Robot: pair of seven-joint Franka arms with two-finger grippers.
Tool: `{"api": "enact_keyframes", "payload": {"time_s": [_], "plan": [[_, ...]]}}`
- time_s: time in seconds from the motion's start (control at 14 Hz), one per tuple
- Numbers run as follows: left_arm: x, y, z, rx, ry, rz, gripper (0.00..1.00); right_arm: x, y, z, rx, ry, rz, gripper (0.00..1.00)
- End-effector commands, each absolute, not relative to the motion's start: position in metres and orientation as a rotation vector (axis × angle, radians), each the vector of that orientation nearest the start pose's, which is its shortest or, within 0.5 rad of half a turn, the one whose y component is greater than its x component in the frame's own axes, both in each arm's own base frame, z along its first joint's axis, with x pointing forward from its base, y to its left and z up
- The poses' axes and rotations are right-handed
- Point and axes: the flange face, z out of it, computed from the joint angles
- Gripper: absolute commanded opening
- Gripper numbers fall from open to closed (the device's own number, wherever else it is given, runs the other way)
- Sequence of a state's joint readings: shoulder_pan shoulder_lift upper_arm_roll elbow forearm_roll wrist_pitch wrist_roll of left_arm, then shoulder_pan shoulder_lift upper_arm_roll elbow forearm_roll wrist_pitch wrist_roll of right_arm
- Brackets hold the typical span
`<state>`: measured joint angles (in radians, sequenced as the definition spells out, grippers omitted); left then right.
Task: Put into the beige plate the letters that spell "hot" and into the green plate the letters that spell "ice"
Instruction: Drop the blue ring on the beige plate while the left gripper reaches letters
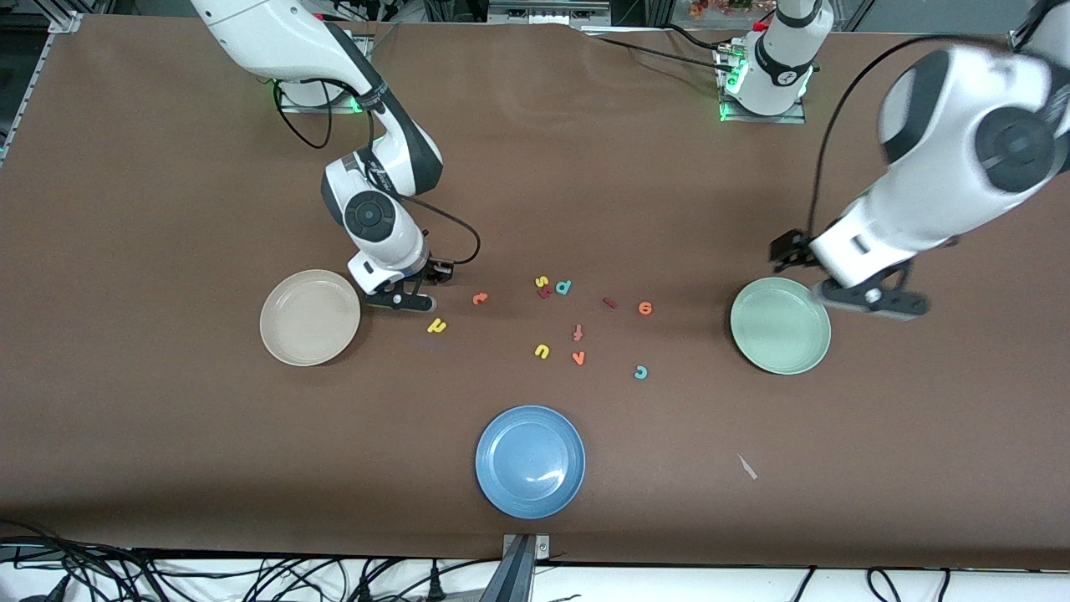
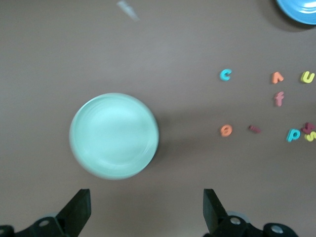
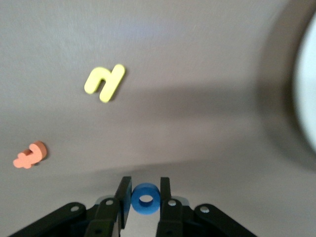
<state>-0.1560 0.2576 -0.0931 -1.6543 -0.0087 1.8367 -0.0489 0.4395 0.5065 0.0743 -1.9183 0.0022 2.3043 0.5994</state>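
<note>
So the right gripper (image 3: pixel 145 195) is clamping its two fingers on the blue o (image 3: pixel 145 199), pinching the ring across its sides with the hole facing up toward the wrist camera, so the little ring is lying flat. A ring has no real long axis, so no direction to worry about. The gripper is sitting low just beside the beige plate (image 1: pixel 309 317), toward the middle of the table.

The yellow h (image 1: pixel 436 326) is lying flat on the table near that gripper, a bit nearer to the front camera, long side running slantwise. The orange t (image 1: pixel 479 298) is lying flat close by too, toward the scattered pile.

The left gripper (image 2: pixel 145 210) is hanging over the table right by the green plate (image 1: pixel 780 325), jaws spread wide and holding nothing; that arm is moving fast.

Progress-wise I'm reading this as barely started. Both plates are looking empty. The orange e (image 1: pixel 644 308), the dark red i (image 1: pixel 609 303) and the teal c (image 1: pixel 640 373) are all sitting on the table between the pile and the green plate, none touching each other. The i is a short bar lying at a slant. So one letter is in hand, five more are waiting.
</note>
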Motion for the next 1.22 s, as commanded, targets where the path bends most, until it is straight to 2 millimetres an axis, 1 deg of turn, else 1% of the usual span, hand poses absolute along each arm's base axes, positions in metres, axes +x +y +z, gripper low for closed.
{"api": "enact_keyframes", "payload": {"time_s": [0.0, 0.07, 0.21, 0.29, 0.43, 0.5, 0.57, 0.64, 0.72, 0.79, 0.86, 0.93, 1.07, 1.15], "plan": [[0.631, -0.174, 0.410, -3.163, 0.356, 0.096, 1.00, 0.563, 0.263, 0.249, -3.196, -0.002, 0.230, 0.21], [0.637, -0.178, 0.395, -3.175, 0.355, 0.077, 1.00, 0.568, 0.246, 0.252, -3.201, -0.057, 0.224, 0.21], [0.644, -0.189, 0.366, -3.213, 0.344, 0.065, 1.00, 0.577, 0.215, 0.252, -3.210, -0.157, 0.229, 0.21], [0.645, -0.197, 0.355, -3.218, 0.357, 0.057, 1.00, 0.583, 0.199, 0.252, -3.213, -0.207, 0.223, 0.21], [0.644, -0.204, 0.325, -3.211, 0.369, 0.114, 1.00, 0.590, 0.170, 0.249, -3.216, -0.291, 0.217, 0.21], [0.641, -0.215, 0.305, -3.206, 0.391, 0.151, 1.00, 0.592, 0.157, 0.248, -3.216, -0.309, 0.210, 0.21], [0.640, -0.230, 0.283, -3.204, 0.422, 0.136, 1.00, 0.595, 0.147, 0.247, -3.213, -0.356, 0.204, 0.21], [0.640, -0.244, 0.265, -3.205, 0.448, 0.096, 1.00, 0.599, 0.135, 0.247, -3.207, -0.377, 0.203, 0.25], [0.637, -0.258, 0.250, -3.203, 0.475, 0.076, 1.00, 0.602, 0.126, 0.246, -3.208, -0.362, 0.189, 0.50], [0.631, -0.272, 0.241, -3.193, 0.514, 0.083, 1.00, 0.605, 0.120, 0.245, -3.202, -0.319, 0.158, 0.92], [0.626, -0.282, 0.235, -3.187, 0.535, 0.094, 1.00, 0.608, 0.117, 0.244, -3.175, -0.244, 0.151, 1.00], [0.625, -0.282, 0.233, -3.188, 0.529, 0.099, 1.00, 0.609, 0.121, 0.246, -3.129, -0.135, 0.148, 1.00], [0.624, -0.282, 0.227, -3.187, 0.520, 0.112, 1.00, 0.615, 0.140, 0.256, -3.081, 0.059, 0.121, 1.00], [0.624, -0.282, 0.226, -3.187, 0.523, 0.114, 1.00, 0.618, 0.151, 0.256, -3.079, 0.197, 0.114, 1.00]]}}
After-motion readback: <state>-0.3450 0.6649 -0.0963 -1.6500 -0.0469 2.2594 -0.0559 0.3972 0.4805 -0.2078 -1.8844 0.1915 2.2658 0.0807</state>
